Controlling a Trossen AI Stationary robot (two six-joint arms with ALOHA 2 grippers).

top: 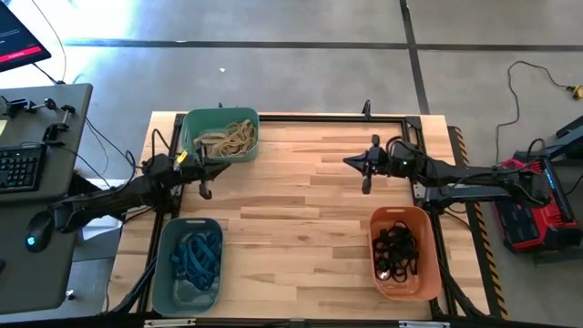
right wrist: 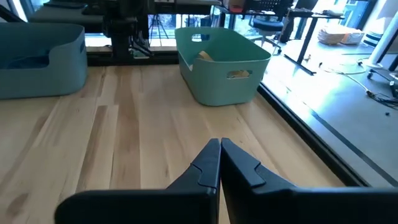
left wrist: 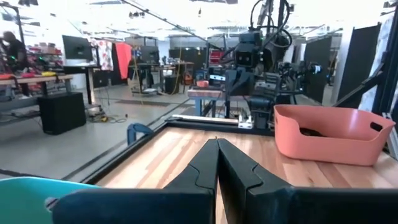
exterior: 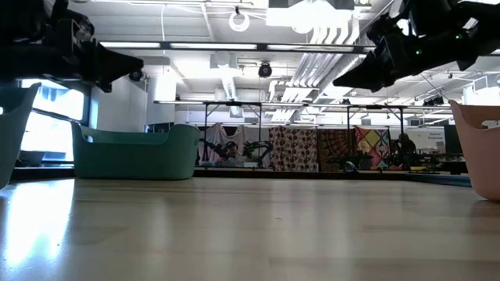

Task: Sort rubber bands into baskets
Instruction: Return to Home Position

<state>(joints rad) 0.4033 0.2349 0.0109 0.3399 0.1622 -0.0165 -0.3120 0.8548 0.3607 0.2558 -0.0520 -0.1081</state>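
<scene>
Far-left basket (top: 219,112), near-left basket (top: 161,264), near-right basket (top: 405,288) on table (top: 301,210), rubber bands (top: 230,138) in each

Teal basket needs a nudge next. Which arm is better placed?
Left. The left arm ends right beside the teal basket, jaws shut; the right arm sits across the table, nearer the orange basket.

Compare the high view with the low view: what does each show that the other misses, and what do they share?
Only the high view shows inside the baskets: tan rubber bands in the teal-green basket, blue rubber bands in the grey-blue basket, black rubber bands in the orange basket. Only the low view shows the room behind the table, and that the left gripper and right gripper hang clear above the wood. Both show the two grippers, the table top and parts of all three baskets.
</scene>
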